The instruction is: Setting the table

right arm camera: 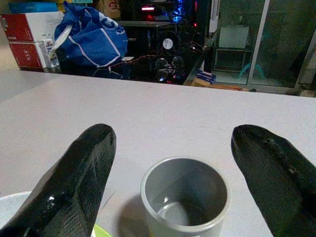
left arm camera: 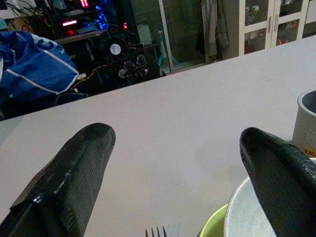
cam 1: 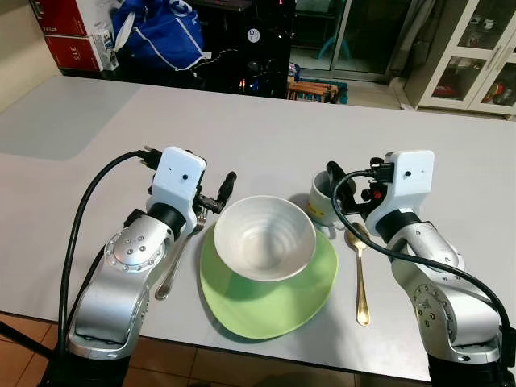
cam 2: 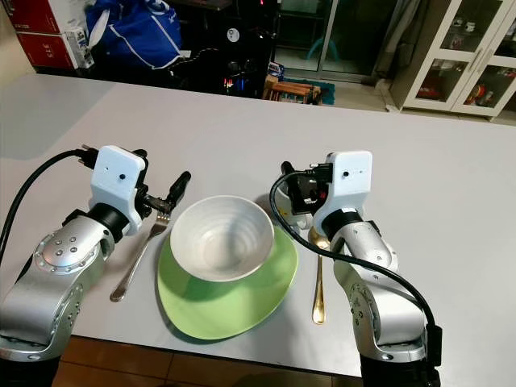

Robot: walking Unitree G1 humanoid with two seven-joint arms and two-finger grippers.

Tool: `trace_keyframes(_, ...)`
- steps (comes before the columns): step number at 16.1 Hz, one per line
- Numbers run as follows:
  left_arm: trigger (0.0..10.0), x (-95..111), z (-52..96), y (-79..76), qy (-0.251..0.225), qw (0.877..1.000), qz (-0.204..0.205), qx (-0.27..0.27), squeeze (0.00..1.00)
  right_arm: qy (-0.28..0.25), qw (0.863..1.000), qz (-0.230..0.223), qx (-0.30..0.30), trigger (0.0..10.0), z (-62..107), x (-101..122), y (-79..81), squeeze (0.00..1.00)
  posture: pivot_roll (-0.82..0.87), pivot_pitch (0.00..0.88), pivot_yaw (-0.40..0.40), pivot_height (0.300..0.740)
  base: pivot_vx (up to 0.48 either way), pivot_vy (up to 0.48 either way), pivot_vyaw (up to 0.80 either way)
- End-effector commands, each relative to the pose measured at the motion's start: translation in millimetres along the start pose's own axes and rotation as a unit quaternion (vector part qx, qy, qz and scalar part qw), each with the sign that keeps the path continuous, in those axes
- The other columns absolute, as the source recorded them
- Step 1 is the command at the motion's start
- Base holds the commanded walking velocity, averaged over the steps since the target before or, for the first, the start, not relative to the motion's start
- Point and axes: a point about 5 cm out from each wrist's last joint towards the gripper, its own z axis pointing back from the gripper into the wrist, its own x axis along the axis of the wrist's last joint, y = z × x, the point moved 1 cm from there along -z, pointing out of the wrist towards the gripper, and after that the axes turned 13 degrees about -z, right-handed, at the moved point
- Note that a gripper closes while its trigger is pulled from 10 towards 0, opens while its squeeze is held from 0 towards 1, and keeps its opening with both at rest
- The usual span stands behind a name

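The setting looks nearly complete. The right claw is wide open, with the grey mug just ahead between its fingers. The left claw, also wide, hovers above the fork, beside the white bowl on the green plate. The next move is probably to grasp the mug.

Even, soft indoor light falls on the pale desk, which reads bright in both eye views with no harsh glare. A faintly darker band lies across the desk's far left corner. Shadows are weak and short: a thin one under the plate rim, another beside the spoon. The bowl shows gentle shading inside and a mild sheen. The room behind is dim, with small red and blue lights glowing. Eye views are sharp, with straight lines bowing slightly toward the edges. In the wrist views the close black fingers are soft and out of focus, and the cup casts a faint shadow.
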Motion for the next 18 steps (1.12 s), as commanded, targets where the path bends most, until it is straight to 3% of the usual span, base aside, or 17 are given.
trace_keyframes(1,10.0,4.4,1.5,1.0,-0.010,1.000,-0.006,0.001,0.00,0.003,1.000,0.001,0.002,10.0,-0.6,1.1,0.1,0.00,0.08,0.000,-0.018,0.740,0.000,0.000,0.00)
trace_keyframes(4,10.0,4.4,1.5,1.0,-0.010,1.000,-0.006,0.001,0.00,0.003,1.000,0.001,0.002,10.0,-0.6,1.1,0.1,0.00,0.08,0.000,-0.018,0.740,0.000,0.000,0.00)
trace_keyframes(5,10.0,3.5,1.9,1.1,-0.009,1.000,-0.006,0.002,0.00,0.004,1.000,0.006,0.004,10.0,-0.4,0.5,1.4,0.00,0.00,0.000,0.000,0.740,0.000,0.000,0.00)
trace_keyframes(6,10.0,-0.2,-9.9,6.5,-0.007,0.999,0.022,0.043,0.00,-0.017,0.997,0.068,-0.005,10.0,-14.5,14.5,1.8,0.00,0.03,0.000,-0.033,0.740,0.000,0.000,0.00)
trace_keyframes(7,10.0,-1.5,-14.7,7.8,-0.005,0.998,0.037,0.060,0.00,-0.029,0.994,0.102,-0.008,10.0,-20.3,23.0,3.4,0.00,0.03,0.000,-0.036,0.740,0.000,0.000,0.00)
trace_keyframes(10,10.0,-0.8,-14.7,6.0,-0.007,0.998,0.040,0.054,0.00,-0.045,0.991,0.125,-0.008,10.0,-20.7,34.4,11.2,0.00,0.00,0.000,-0.006,0.740,0.000,0.000,0.00)
trace_keyframes(13,10.0,-5.5,-14.3,3.8,-0.002,0.998,0.040,0.052,0.00,-0.038,0.992,0.119,-0.027,10.0,-20.1,29.4,8.3,0.00,0.00,0.000,0.008,0.740,0.000,0.000,0.00)
trace_keyframes(15,10.0,-8.6,-11.7,9.8,0.004,0.997,0.043,0.065,0.00,-0.042,0.991,0.124,0.001,10.0,-19.0,25.5,13.8,0.00,0.01,0.000,0.016,0.740,0.000,0.000,0.00)
trace_keyframes(18,10.0,-12.9,-2.9,15.2,0.023,0.996,0.034,0.078,0.00,-0.037,0.994,0.106,-0.006,10.0,-14.1,15.9,14.2,0.00,0.04,0.000,0.008,0.740,0.000,0.000,0.00)
